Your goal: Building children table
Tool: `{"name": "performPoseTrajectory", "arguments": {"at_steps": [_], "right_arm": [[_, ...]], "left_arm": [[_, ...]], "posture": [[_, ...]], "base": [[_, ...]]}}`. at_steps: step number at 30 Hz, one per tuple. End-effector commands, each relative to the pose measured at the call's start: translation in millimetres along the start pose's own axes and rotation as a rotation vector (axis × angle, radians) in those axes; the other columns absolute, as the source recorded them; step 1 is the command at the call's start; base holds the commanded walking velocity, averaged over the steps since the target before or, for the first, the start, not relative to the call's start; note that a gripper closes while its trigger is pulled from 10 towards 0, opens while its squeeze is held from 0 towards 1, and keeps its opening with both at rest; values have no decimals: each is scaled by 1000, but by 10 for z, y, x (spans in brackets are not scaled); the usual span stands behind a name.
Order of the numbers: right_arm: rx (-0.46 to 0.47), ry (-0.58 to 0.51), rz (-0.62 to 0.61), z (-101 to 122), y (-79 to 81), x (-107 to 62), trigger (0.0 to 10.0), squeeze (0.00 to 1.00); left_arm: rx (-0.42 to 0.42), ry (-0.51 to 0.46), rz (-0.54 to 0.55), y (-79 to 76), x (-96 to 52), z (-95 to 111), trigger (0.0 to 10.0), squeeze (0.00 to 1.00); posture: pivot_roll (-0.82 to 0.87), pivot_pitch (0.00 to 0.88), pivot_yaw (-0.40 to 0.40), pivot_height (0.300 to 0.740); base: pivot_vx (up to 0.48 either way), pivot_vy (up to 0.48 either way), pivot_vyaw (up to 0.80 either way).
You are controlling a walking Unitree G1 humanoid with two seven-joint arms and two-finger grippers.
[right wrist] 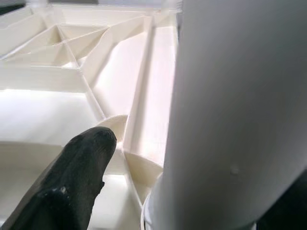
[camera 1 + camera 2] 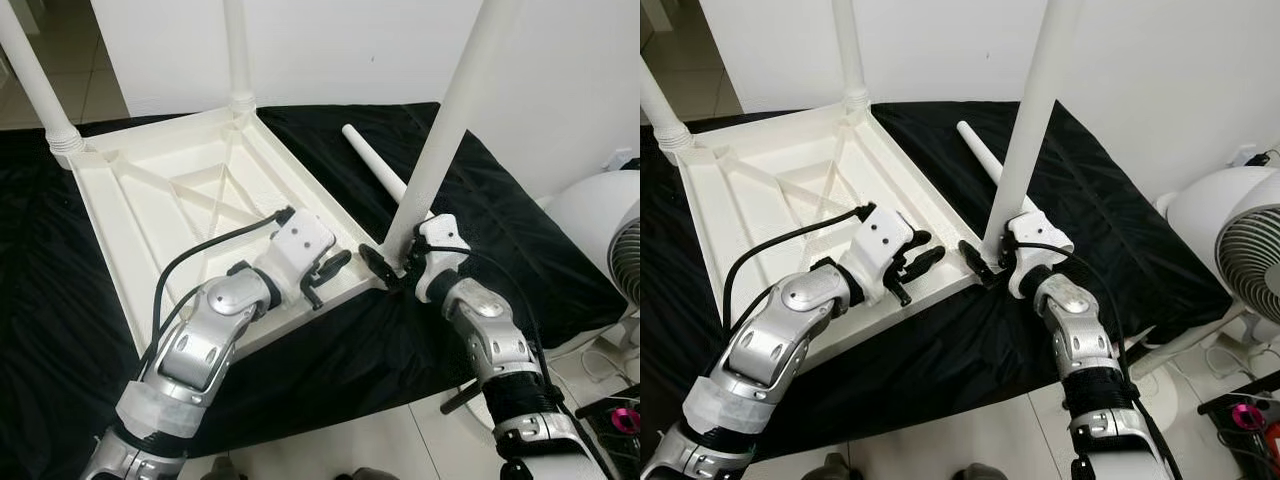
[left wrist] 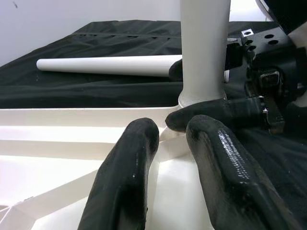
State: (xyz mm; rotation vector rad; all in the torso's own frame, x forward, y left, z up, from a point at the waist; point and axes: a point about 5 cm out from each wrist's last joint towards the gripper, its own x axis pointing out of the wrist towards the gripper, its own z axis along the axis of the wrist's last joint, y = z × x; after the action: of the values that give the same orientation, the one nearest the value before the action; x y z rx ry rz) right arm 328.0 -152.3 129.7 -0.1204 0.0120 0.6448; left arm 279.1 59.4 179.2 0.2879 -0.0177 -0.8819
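The white plastic table top (image 2: 190,205) lies upside down on a black cloth (image 2: 520,230). Its underside has raised ribs that cross in the middle. Three white legs stand straight up from its corners: one far leg (image 2: 30,75) at the left corner, one back leg (image 2: 236,50) at the far corner, and one near leg (image 2: 455,120) at the corner closest to the right arm. A fourth loose leg (image 2: 375,165) lies flat on the black cloth, just beside the table top and behind the near leg.
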Motion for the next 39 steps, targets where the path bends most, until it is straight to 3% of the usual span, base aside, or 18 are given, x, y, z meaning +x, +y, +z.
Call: {"name": "performPoseTrajectory", "arguments": {"at_steps": [1,8,9,10,11,12,22,23,39], "right_arm": [[-11,21,48,-16,15,28,10000,0],[-34,64,71,-30,-57,106,9843,0],[-37,79,65,-65,-71,97,4078,0],[-37,79,65,-65,-71,97,4078,0],[-33,93,70,-108,-82,83,471,0],[-27,103,78,-151,-81,63,0,0],[55,128,66,-347,-10,-44,0,0],[58,127,61,-363,12,-54,10000,0],[114,84,-181,-333,181,7,10000,0]], "left_arm": [[2,-2,-1,-11,27,-4,10000,0],[4,-2,8,12,21,-4,10000,0],[3,-2,10,10,15,-5,10000,0],[3,-2,10,10,15,-5,10000,0],[3,-2,11,7,10,-4,10000,0],[1,-1,13,5,3,-5,10000,0],[-8,4,7,-22,-13,-18,10000,0],[-9,4,6,-23,-13,-18,10000,0],[-13,4,-17,-42,8,-13,10000,0]], "posture": [[-33,0,-36,740],[-28,0,-39,740],[-17,0,-43,740],[-17,0,-43,740],[-14,0,-45,740],[-12,0,-47,740],[-24,0,-37,740],[-29,0,-34,740],[-47,0,-23,740]], "base": [[0,0,0],[0,0,0],[0,0,0],[0,0,0],[0,0,0],[0,0,0],[0,0,0],[0,0,0],[0,0,0]]}}
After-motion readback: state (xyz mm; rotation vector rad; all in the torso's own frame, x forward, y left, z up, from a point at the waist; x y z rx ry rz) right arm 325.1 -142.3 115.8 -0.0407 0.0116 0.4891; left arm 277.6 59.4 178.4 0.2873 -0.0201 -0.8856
